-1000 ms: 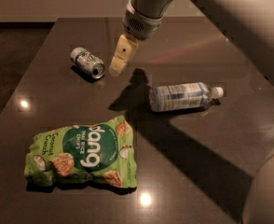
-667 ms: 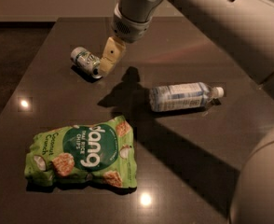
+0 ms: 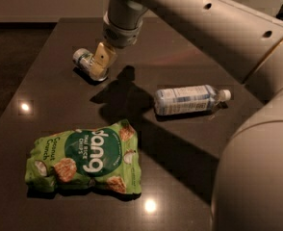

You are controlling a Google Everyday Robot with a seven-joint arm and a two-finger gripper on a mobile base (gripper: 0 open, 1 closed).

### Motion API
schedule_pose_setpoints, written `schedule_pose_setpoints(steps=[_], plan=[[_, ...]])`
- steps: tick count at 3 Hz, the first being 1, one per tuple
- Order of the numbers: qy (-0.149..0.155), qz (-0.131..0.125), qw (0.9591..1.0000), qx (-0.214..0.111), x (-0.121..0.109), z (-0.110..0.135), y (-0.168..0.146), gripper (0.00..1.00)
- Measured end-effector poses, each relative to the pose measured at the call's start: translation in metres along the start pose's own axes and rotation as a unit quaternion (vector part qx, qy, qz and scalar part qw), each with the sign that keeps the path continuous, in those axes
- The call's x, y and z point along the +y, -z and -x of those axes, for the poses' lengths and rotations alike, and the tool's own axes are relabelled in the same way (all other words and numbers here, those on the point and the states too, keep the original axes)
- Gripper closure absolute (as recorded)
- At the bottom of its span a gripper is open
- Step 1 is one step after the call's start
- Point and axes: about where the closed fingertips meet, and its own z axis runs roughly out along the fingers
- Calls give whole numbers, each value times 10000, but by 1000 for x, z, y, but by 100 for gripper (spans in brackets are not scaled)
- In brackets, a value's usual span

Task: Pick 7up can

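The 7up can (image 3: 83, 59) lies on its side on the dark table (image 3: 189, 143) at the back left, silvery with green markings. My gripper (image 3: 102, 64) hangs from the arm right over the can's right end, with a tan finger (image 3: 104, 57) covering part of it. The can's near end is hidden behind that finger.
A clear plastic bottle (image 3: 188, 100) with a white cap lies on its side at the right. A green chips bag (image 3: 86, 159) lies flat at the front left. My large arm crosses the upper right of the view. The table's left edge runs close to the can.
My gripper has moved left and down, from above the space between can and bottle to right over the can. The can, bottle and bag have not moved.
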Motion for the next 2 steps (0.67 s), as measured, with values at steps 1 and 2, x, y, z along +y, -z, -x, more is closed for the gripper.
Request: schedule_pose_setpoints(steps=[1,2], plan=[[-40,-23,10000,73,3,11,-19,0],[72,-17,9996,256,20,39,-47,0]])
